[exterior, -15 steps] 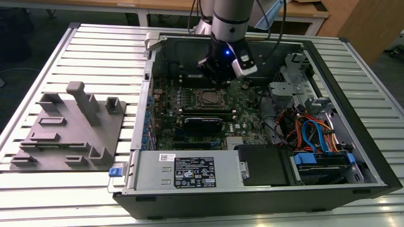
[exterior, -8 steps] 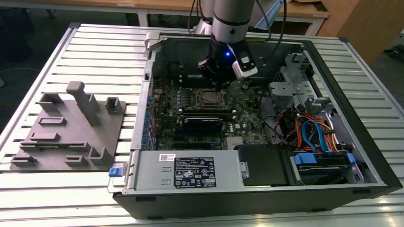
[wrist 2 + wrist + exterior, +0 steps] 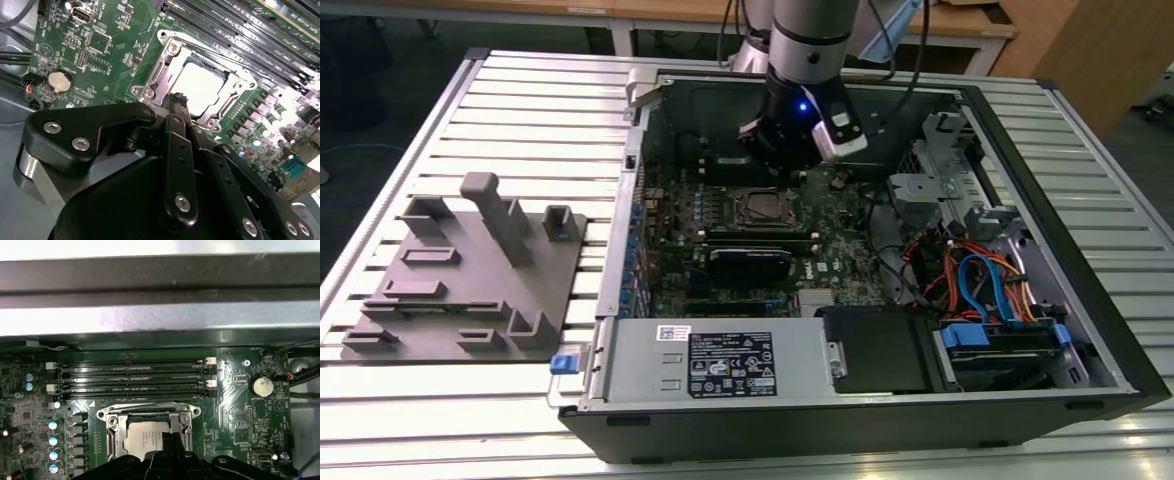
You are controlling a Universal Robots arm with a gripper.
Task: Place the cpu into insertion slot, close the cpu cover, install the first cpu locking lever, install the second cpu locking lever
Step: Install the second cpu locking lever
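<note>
Gripper [image 3: 178, 100]: black linkage fingers, nearest the lens in the second wrist view, drawn together to a narrow tip with nothing between them; the tip sits at the edge of the socket frame. In the first wrist view the same tip [image 3: 167, 440] rises over the near side of the socket.
Cpu [image 3: 204, 87]: dull silver square lying flat inside the insertion slot, seen through the cover's window; also in the first wrist view [image 3: 147, 440].
Insertion slot [image 3: 757, 208]: small square socket in the green motherboard [image 3: 847, 255], just below the arm's wrist in the exterior view.
Cpu cover [image 3: 165, 72]: silver frame plate lying down over the socket, its window around the chip; in the first wrist view [image 3: 114, 435] its rails run along both sides of the chip.
Locking levers: too fine to tell latched from loose.
Memory slots [image 3: 132, 377]: long black rows beside the socket.
Coin battery [image 3: 261, 385]: round, silver, on the board well apart from the socket.
Computer case [image 3: 1067, 250]: open, lying on its side on a slatted metal table [image 3: 520, 100]; holds the motherboard, a power supply [image 3: 720, 365] and bundled coloured cables [image 3: 981, 280].
Grey fixture tray [image 3: 467, 275]: on the table at the exterior view's left, beside the case.
</note>
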